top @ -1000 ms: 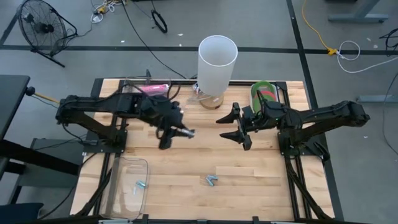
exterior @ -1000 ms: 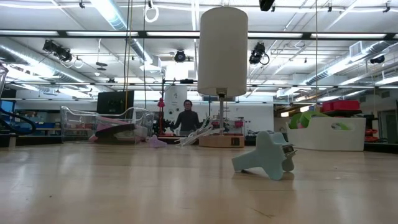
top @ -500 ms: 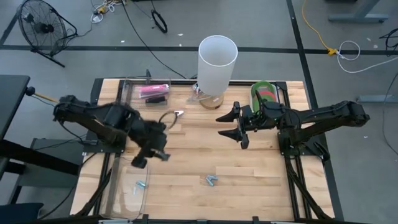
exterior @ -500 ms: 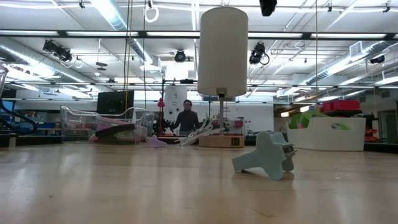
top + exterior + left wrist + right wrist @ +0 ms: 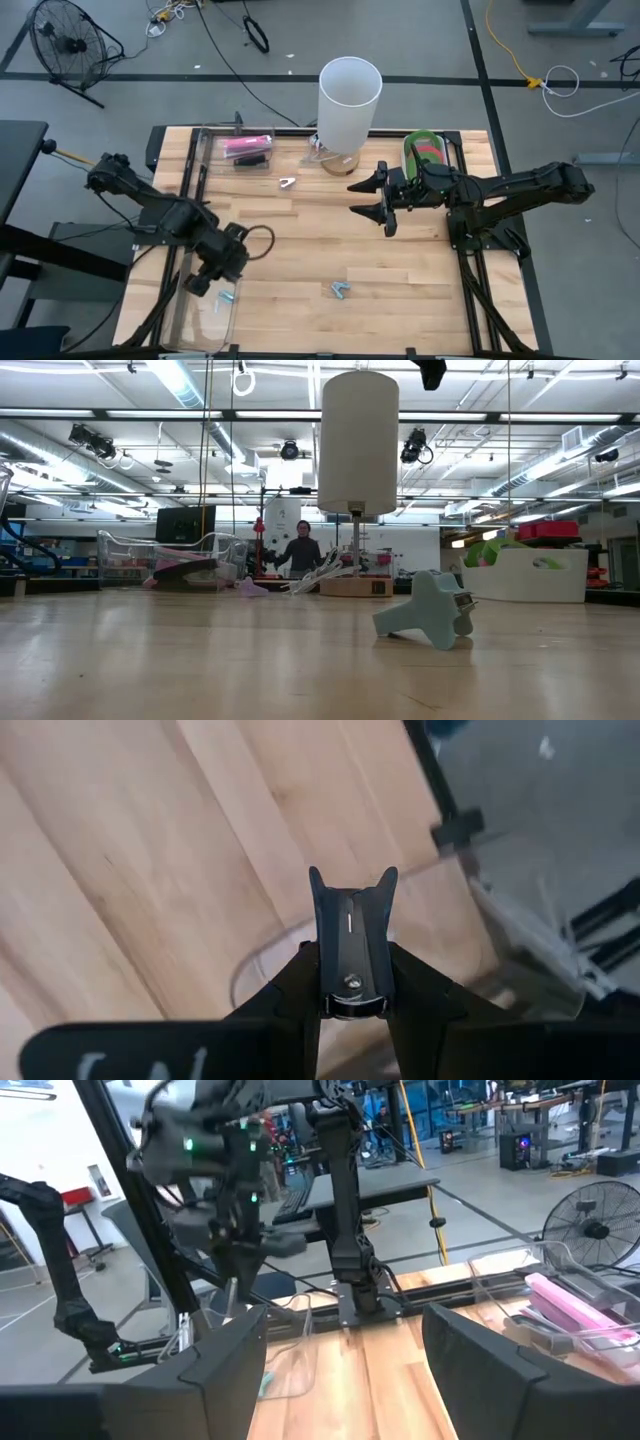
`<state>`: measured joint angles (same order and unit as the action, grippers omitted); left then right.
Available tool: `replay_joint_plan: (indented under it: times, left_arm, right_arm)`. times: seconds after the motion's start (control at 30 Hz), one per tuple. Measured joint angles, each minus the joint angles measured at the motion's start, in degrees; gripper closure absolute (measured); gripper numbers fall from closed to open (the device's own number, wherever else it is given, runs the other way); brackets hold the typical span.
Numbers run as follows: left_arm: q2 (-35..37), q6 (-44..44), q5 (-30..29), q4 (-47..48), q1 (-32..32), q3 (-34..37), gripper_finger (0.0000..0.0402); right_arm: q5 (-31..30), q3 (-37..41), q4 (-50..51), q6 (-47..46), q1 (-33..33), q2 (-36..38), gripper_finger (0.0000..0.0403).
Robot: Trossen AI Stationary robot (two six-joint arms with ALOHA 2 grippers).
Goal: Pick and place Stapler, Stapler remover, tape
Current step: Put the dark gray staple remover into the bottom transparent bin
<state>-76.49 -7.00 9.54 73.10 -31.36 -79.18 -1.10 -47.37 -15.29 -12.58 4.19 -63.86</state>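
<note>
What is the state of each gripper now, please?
Left gripper: shut on a dark staple remover.
Right gripper: open, holding nothing.

A robotics lab in a big industrial hall: bare ceiling ducts [image 5: 60,455] and strip lights [image 5: 180,382], grey concrete floor [image 5: 120,100] with loose cables [image 5: 255,35] and a fan [image 5: 60,40], desks with monitors [image 5: 520,1145], a person [image 5: 301,552] behind the wooden table [image 5: 310,260].

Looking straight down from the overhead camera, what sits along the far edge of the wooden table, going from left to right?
Clear box holding a pink stapler → tall white cylinder on its wooden base → white bin with the green and red tape.
</note>
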Motion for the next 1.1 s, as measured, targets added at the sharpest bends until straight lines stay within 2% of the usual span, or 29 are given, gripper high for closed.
replay_joint_plan:
  times: [0.3, 0.63, 1.1]
  left_arm:
    - [0.0, -1.9, 1.4, -1.9, -5.0, 9.9, 0.0314]
    - [0.0, -4.0, 2.8, -8.6, -9.9, 21.8, 0.0314]
    - [-0.1, -4.0, 2.8, -21.8, -11.0, 33.3, 0.0312]
  right_arm:
    - [0.0, 0.0, 0.0, 0.0, 0.0, 0.0, 0.0140]
    - [0.0, 0.0, 0.1, 0.0, 0.0, 0.0, 0.0140]
    - [0.0, 0.0, 4.5, -0.4, 0.0, 0.0, 0.0140]
